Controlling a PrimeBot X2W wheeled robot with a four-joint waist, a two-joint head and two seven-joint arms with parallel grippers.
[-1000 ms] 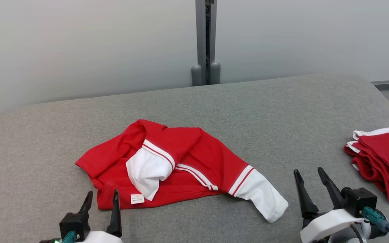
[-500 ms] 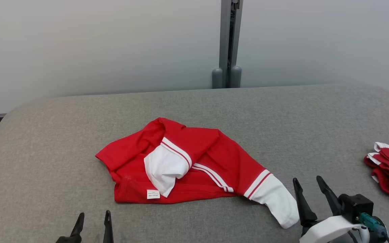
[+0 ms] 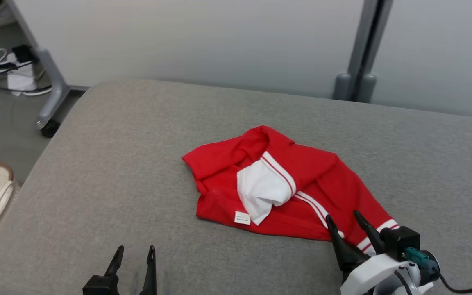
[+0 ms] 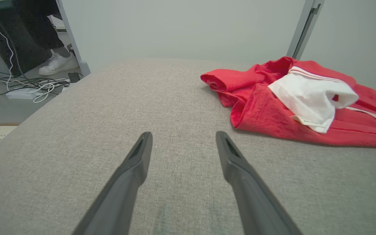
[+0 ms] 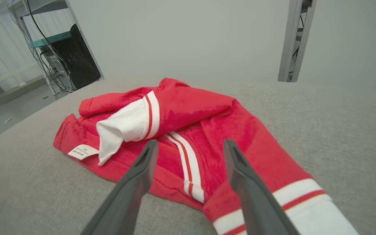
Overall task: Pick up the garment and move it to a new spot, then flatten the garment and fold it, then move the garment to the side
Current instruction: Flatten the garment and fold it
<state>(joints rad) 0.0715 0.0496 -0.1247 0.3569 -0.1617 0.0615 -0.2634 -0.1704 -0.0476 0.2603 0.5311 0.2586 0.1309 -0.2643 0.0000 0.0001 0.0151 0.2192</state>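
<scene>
The red garment (image 3: 285, 188) lies crumpled near the middle of the grey cushion (image 3: 117, 164), one white cuff folded on top (a small label shows at the near hem). My right gripper (image 3: 342, 215) hangs at its near right edge, fingers apart, holding nothing. My left gripper (image 3: 136, 248), also spread, is over bare cushion.
</scene>
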